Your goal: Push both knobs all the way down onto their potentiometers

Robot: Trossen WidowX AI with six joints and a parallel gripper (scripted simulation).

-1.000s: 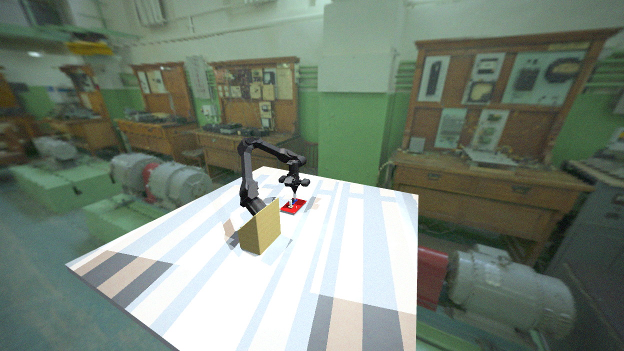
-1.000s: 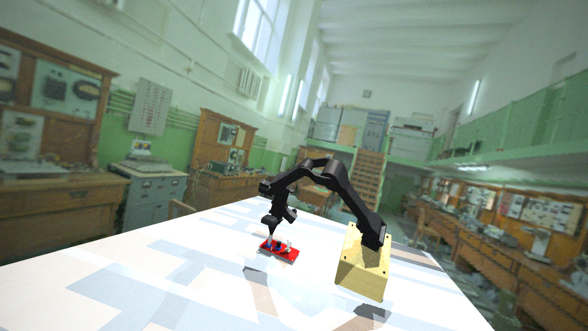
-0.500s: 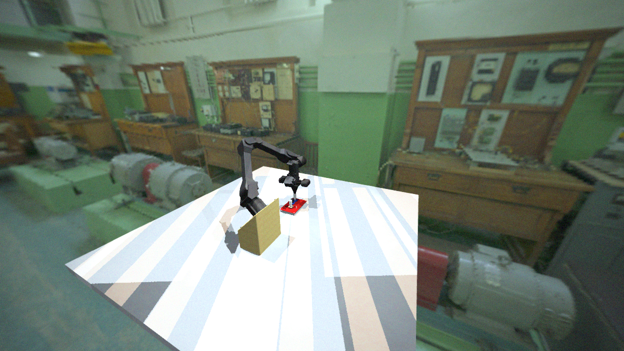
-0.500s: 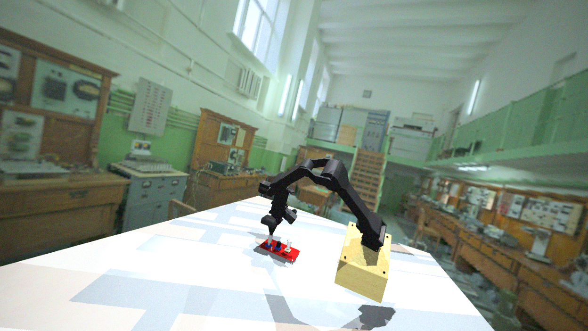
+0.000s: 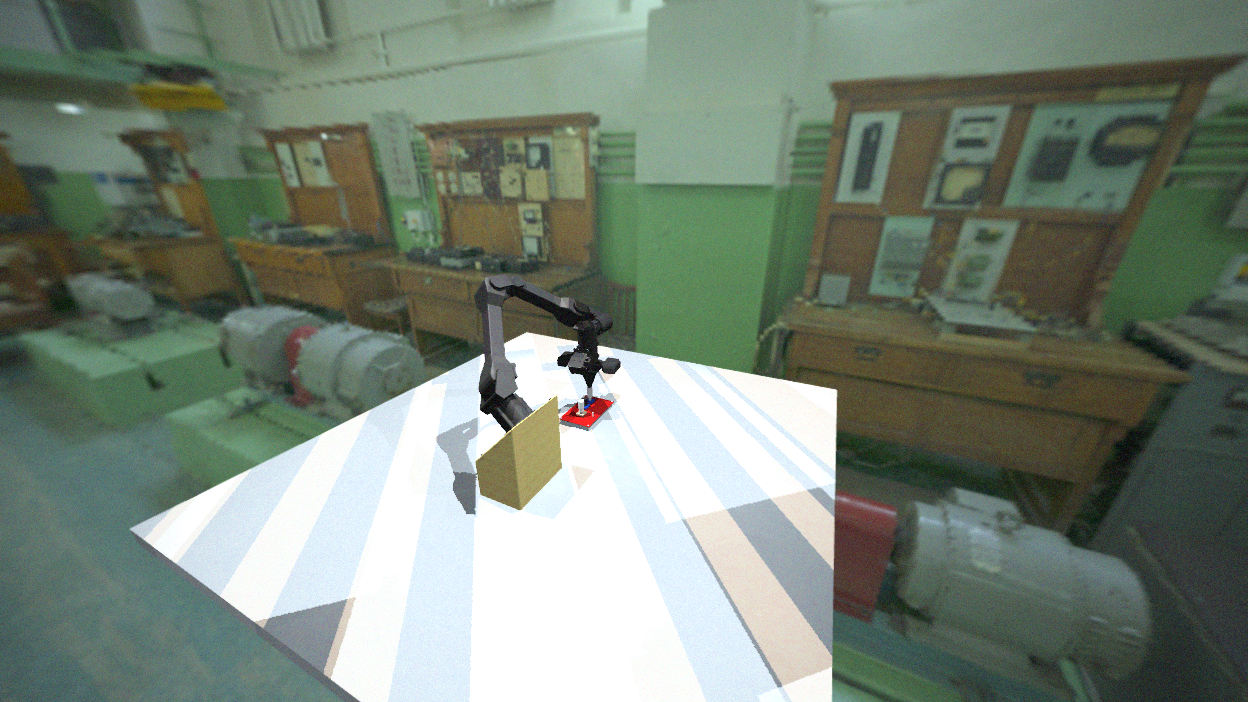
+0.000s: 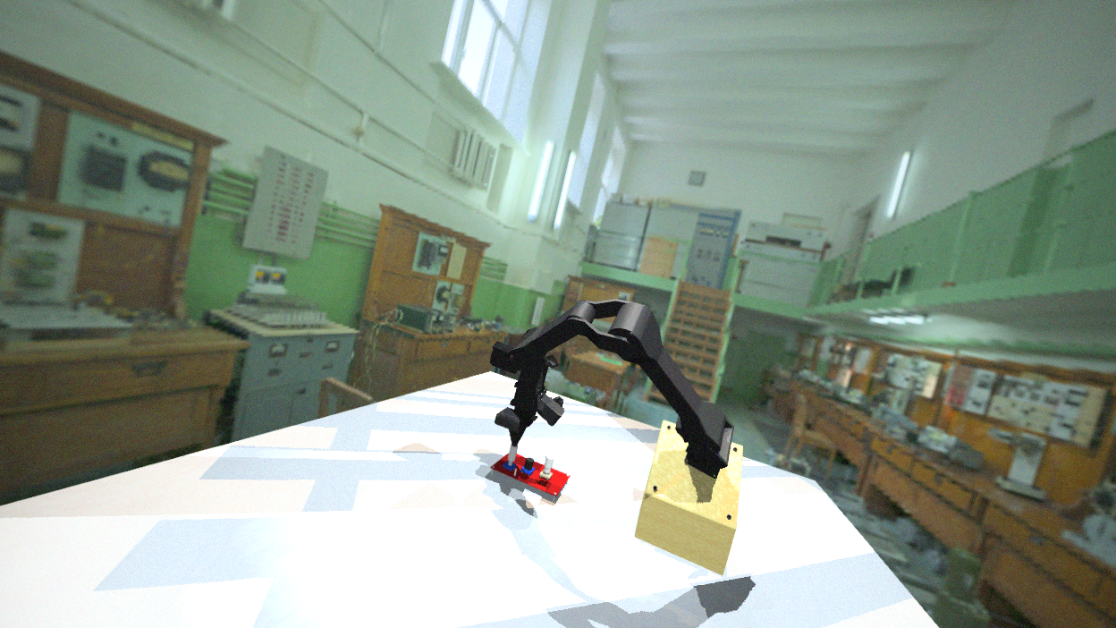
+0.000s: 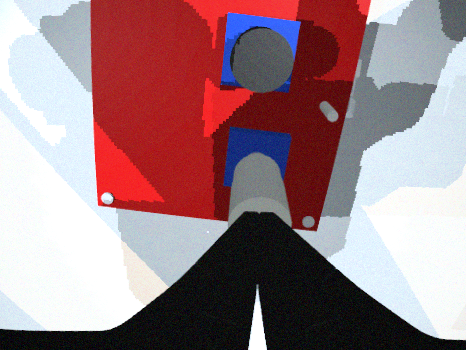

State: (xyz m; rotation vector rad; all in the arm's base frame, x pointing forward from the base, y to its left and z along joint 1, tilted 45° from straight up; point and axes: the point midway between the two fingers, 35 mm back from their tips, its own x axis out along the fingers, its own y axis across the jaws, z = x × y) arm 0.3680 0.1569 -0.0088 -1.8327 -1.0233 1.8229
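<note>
The red circuit board (image 5: 598, 416) (image 6: 555, 487) (image 7: 150, 100) stands on the table. My gripper (image 5: 589, 385) (image 6: 514, 445) (image 7: 257, 226) is shut with nothing visible between the fingers. Its tips are at the top of a tall light-grey knob (image 6: 512, 455) (image 7: 258, 187). This knob stands over a blue potentiometer (image 7: 237, 145) near the board's end; whether it sits against the body cannot be told. A dark knob (image 6: 528, 463) (image 7: 262, 60) stands over the middle blue potentiometer (image 7: 291, 37); any gap under it is hidden from above. Both blue bodies are on the board.
A tall white part (image 5: 581, 406) (image 6: 547, 465) stands on the board beyond the dark knob. A small grey pin (image 7: 329, 111) rises near one edge. The arm's yellowish base block (image 5: 521, 467) (image 6: 682, 527) is beside the board. Patchy shadows cross the table.
</note>
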